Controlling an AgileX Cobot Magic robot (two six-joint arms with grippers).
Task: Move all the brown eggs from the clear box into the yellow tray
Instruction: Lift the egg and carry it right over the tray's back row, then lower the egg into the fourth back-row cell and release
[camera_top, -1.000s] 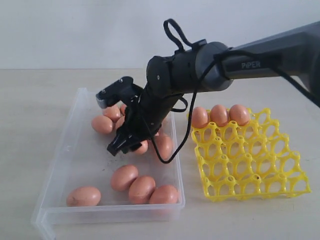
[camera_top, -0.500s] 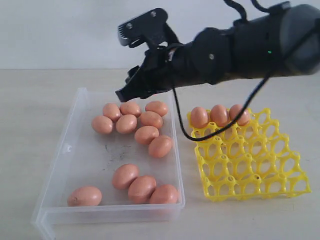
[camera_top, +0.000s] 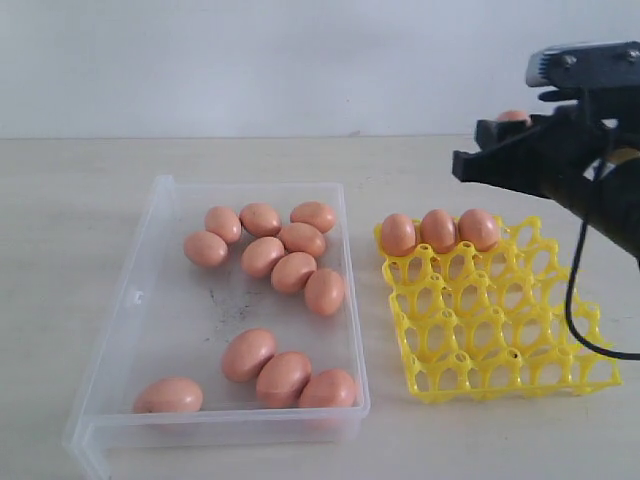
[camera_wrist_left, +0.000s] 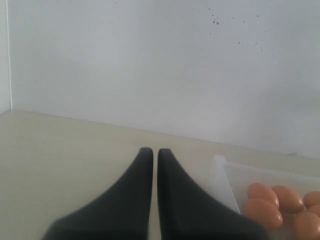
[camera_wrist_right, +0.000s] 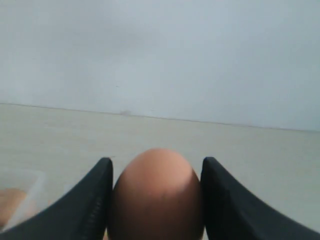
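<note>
Right pincer (camera_top: 498, 118) is up in the air, clamped on one brown egg (camera_wrist_right: 155, 195); the egg sits snug between both black fingers (camera_wrist_right: 90, 205), touching each. Below the pincer and a little toward the middle of the scene lies the yellow tray (camera_top: 500, 340), with three eggs (camera_top: 438, 230) lined up in its far row, the row nearest under the raised egg. Further off on that same side, well apart from the pincer, is the clear box (camera_top: 140, 300), twelve eggs (camera_top: 283, 378) loose on its floor. Left pincer (camera_wrist_left: 154, 151) is closed tight, fingers nearly touching, nothing between them, high over the bare table (camera_wrist_left: 60, 145). Ahead of its tips and off to one side, a box corner with a few eggs shows.
</note>
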